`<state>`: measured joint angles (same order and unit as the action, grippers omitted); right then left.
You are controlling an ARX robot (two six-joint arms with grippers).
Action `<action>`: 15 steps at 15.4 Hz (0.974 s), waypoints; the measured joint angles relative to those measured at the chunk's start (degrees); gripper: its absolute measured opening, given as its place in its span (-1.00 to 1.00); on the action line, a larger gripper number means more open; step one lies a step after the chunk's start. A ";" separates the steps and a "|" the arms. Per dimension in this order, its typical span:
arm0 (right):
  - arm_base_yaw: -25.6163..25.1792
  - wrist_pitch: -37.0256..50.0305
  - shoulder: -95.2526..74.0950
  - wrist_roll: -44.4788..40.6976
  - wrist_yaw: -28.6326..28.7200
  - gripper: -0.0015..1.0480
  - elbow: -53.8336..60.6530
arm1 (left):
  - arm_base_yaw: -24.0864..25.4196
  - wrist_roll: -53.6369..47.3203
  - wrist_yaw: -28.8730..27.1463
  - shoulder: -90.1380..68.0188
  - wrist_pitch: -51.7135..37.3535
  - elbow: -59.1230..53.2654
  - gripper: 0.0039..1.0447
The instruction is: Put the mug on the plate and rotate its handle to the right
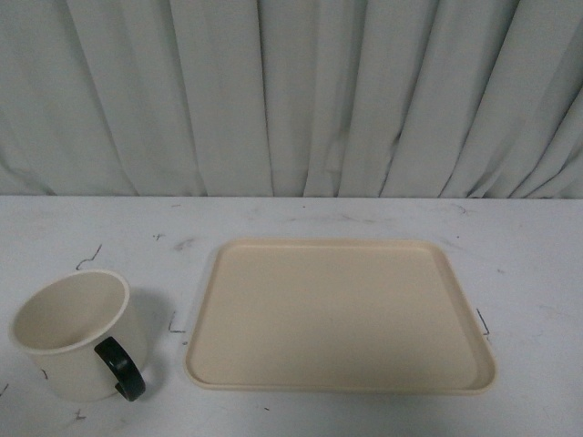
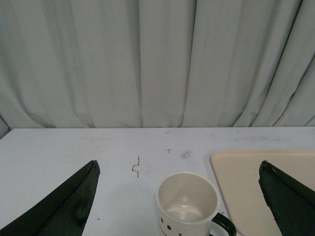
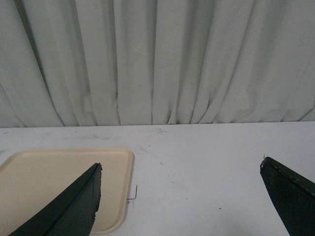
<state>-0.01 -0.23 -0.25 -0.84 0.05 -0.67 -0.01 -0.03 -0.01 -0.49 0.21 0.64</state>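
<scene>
The cream-white mug (image 1: 75, 332) stands upright on the white table at the front left, to the left of the plate and apart from it. Its dark handle (image 1: 121, 368) points toward the front right. The beige plate (image 1: 339, 315) lies empty in the middle. Neither gripper shows in the front view. In the left wrist view my left gripper (image 2: 179, 173) is open and empty above and in front of the mug (image 2: 187, 202), whose smiley face shows at the bottom edge, beside the plate (image 2: 256, 187). My right gripper (image 3: 181, 169) is open and empty over bare table beside the plate (image 3: 49, 182).
A pleated grey-white curtain (image 1: 291, 91) closes off the back of the table. Small dark marks are drawn on the tabletop near the plate's corners (image 1: 483, 320).
</scene>
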 joint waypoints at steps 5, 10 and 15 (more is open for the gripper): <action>0.00 0.00 0.00 0.00 0.00 0.87 0.00 | 0.00 0.00 0.00 0.00 0.00 0.00 0.88; 0.00 0.00 0.00 0.00 0.00 0.87 0.00 | 0.00 0.00 0.00 0.00 0.00 0.00 0.88; 0.00 0.02 0.00 0.00 -0.02 0.87 0.00 | 13.18 1.51 14.64 -6.67 -5.77 1.42 0.88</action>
<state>-0.01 -0.21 -0.25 -0.84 0.03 -0.67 13.17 1.48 14.63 -7.16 -5.56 2.07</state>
